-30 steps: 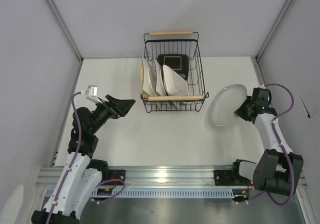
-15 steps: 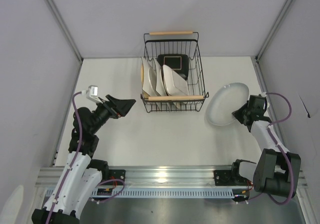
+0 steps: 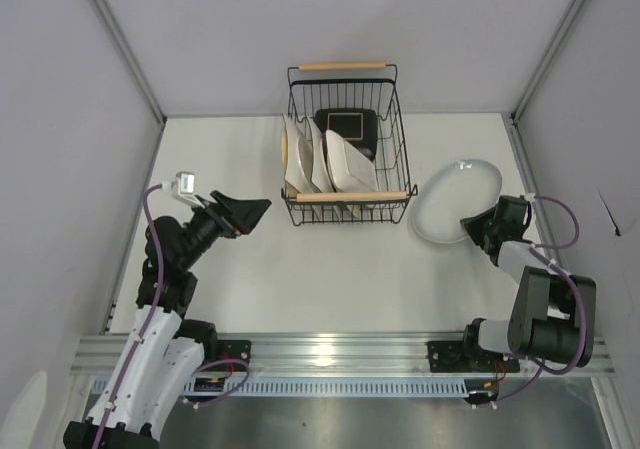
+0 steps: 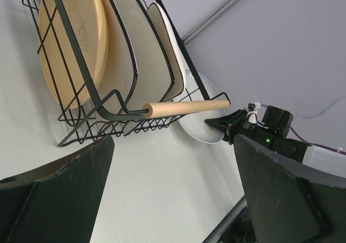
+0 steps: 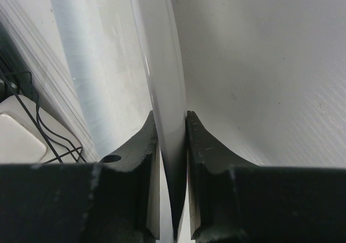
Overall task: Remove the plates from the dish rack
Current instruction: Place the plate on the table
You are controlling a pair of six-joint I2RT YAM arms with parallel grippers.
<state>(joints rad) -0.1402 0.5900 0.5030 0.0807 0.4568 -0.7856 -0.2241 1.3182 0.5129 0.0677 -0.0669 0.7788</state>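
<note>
The black wire dish rack (image 3: 400,154) (image 4: 81,70) stands at the back middle of the table with wooden handles. Inside stand a tan round plate (image 4: 75,43), white plates (image 3: 350,164) (image 4: 138,59) and, lying at the back, a black square plate (image 3: 347,124). A white round plate (image 3: 450,204) (image 5: 162,64) (image 4: 197,129) hangs tilted low over the table right of the rack, with my right gripper (image 3: 482,224) (image 5: 171,125) shut on its rim. My left gripper (image 3: 255,212) (image 4: 173,189) stands open and empty left of the rack's front.
Grey walls enclose the table on three sides. Bare white tabletop (image 3: 330,269) lies between the rack and the arm bases. The metal rail (image 3: 330,349) runs along the near edge.
My right gripper has drawn back toward the near side and lowered, and the white round plate has tipped flatter toward the table. The left arm has not moved.
</note>
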